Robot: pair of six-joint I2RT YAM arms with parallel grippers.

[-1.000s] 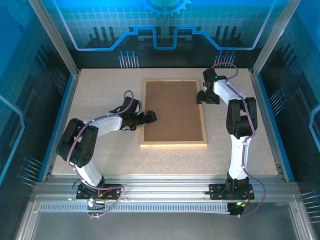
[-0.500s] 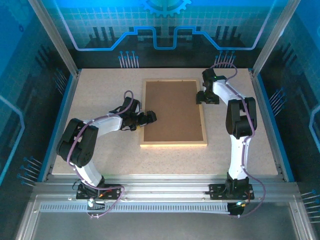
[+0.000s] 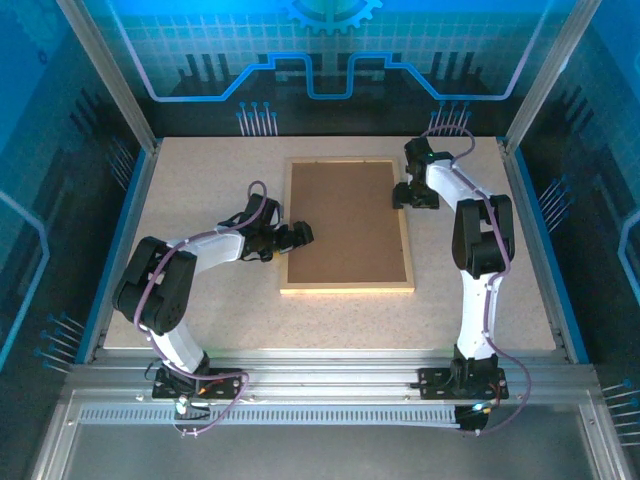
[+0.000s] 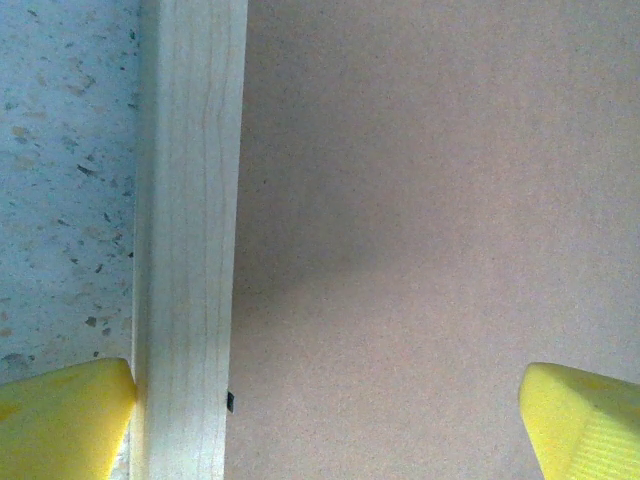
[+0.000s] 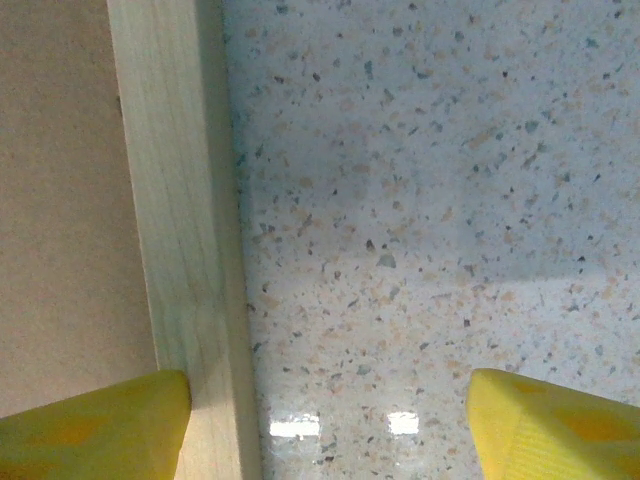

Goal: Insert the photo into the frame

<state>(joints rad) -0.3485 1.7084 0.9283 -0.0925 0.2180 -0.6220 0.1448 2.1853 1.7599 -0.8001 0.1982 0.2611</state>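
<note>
On the bench (image 3: 200, 190), we see the frame (image 3: 346, 287) lying flat, its backing board (image 3: 346, 225) hiding anything beneath, the left end effector (image 3: 298, 237) agape astride the left rail and, farther off, the right end effector (image 3: 407, 196) parted over the right rail.

No text, label, brand or number can be read. The back panel (image 3: 330, 70) bears just a blue gear emblem (image 3: 331, 12), unlettered.
</note>
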